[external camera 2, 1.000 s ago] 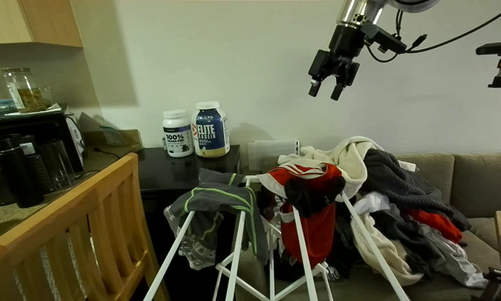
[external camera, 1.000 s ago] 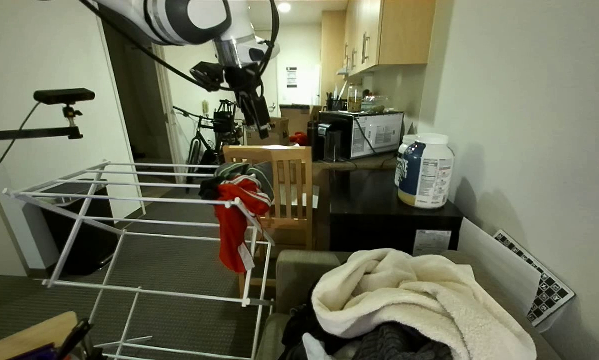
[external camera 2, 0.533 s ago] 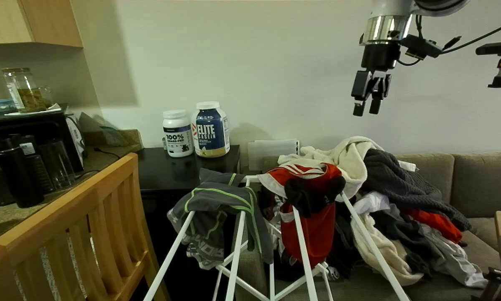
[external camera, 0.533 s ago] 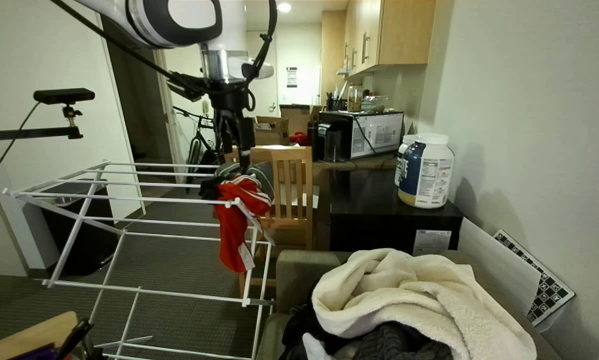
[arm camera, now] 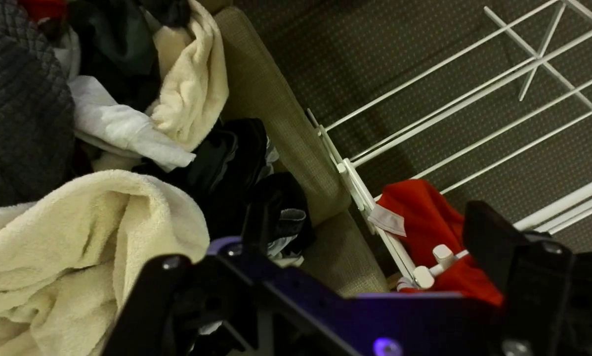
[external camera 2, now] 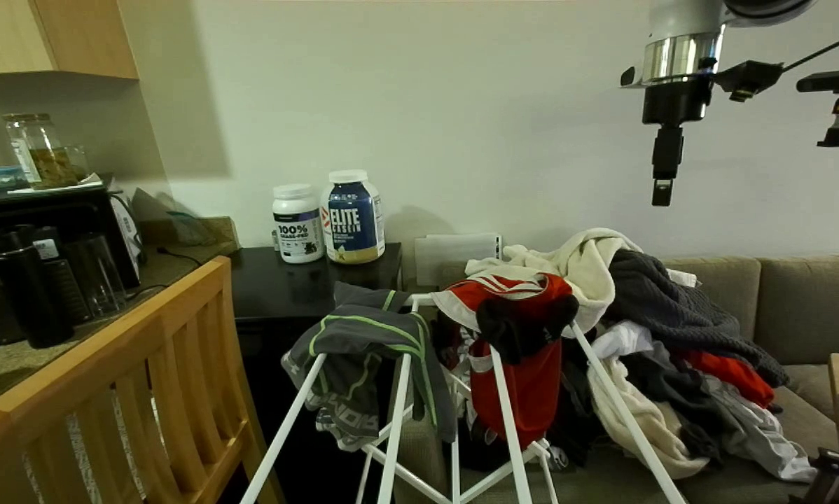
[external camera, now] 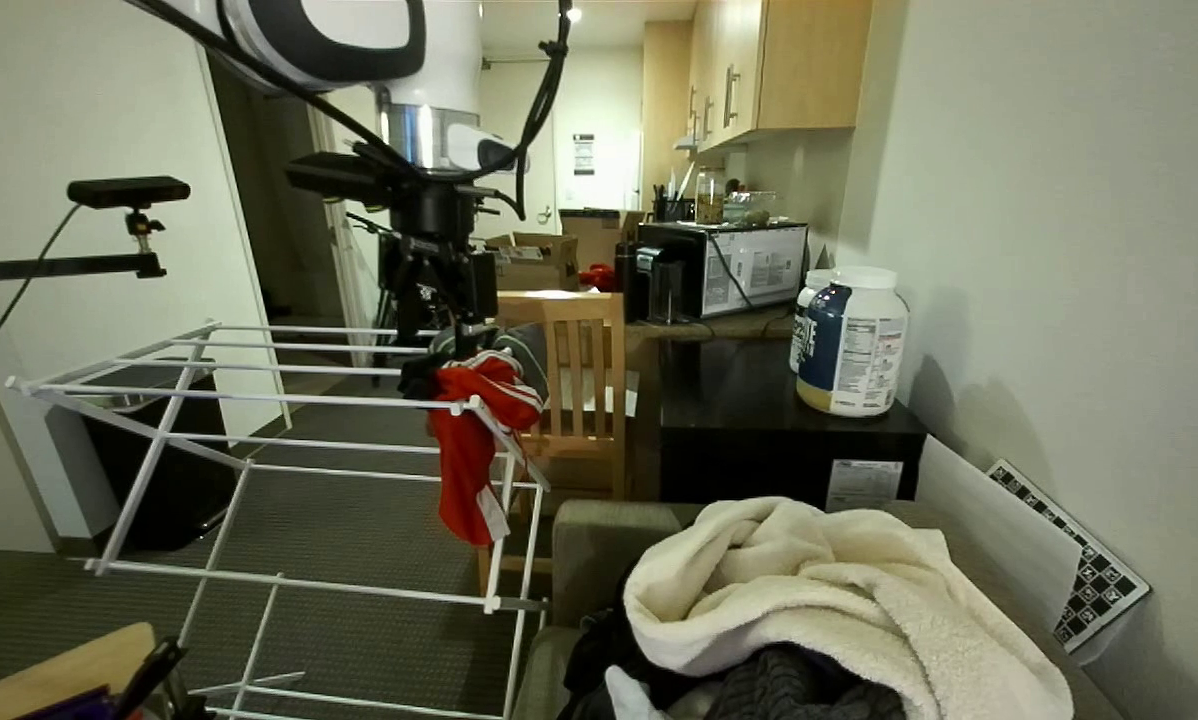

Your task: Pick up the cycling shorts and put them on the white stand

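Gripper point(external camera 2: 662, 194) hangs high, jaws wide apart, nothing between them. Grey shorts point(external camera 2: 367, 333), probably the cycling pair, drape over the white stand point(external camera 2: 395, 434), at 8 o'clock from the gripper in an exterior view. Hanging unevenly, they could slide off if a low swing snags the cloth or jolts the stand.

The stand point(external camera 2: 394, 434) is white, the green-striped shorts point(external camera 2: 377, 332) grey.

Red garment point(arm camera: 417, 215) on white rack point(arm camera: 538, 60)
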